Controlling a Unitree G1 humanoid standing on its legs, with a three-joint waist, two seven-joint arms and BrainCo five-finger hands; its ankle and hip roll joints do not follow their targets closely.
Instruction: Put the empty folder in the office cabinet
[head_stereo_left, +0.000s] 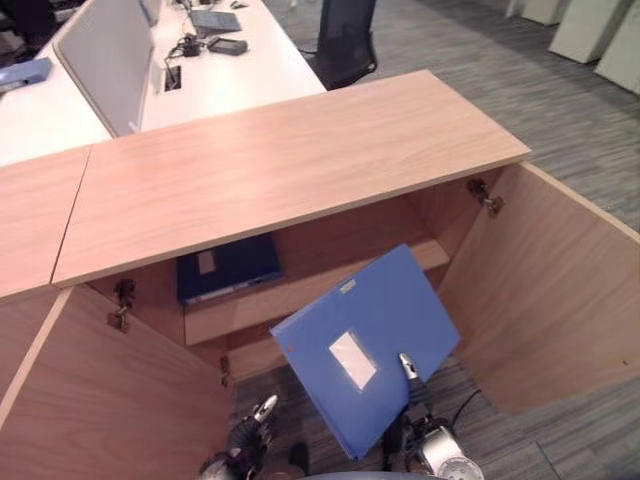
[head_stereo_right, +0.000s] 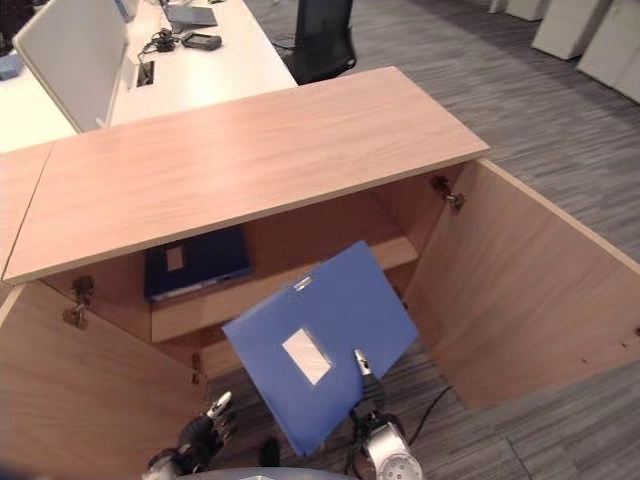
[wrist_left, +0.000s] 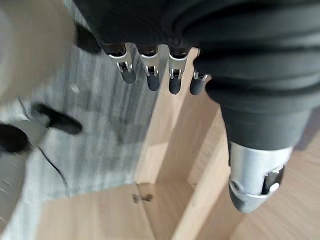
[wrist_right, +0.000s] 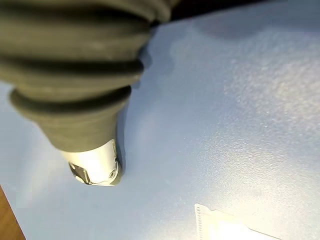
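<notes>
Right hand (head_stereo_left: 410, 368) has its thumb pressed on the blue folder (head_stereo_left: 372, 340), pinching it so it's held tilted in front of the open cabinet (head_stereo_left: 300, 170), just below the shelf (head_stereo_left: 300, 300). You've got a dark folder (head_stereo_left: 228, 268) lying on that shelf, w/ both doors (head_stereo_left: 560, 290) swung wide. Left hand (head_stereo_left: 258, 415) hangs low by the left door, fingers relaxed, holding nothing.

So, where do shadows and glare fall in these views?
Left eye view: the top of the cabinet shades its inside, so the dark folder on the shelf looks dim. Right wrist view: the right robot hand throws a soft shadow on the blue folder, and the white label glares.
</notes>
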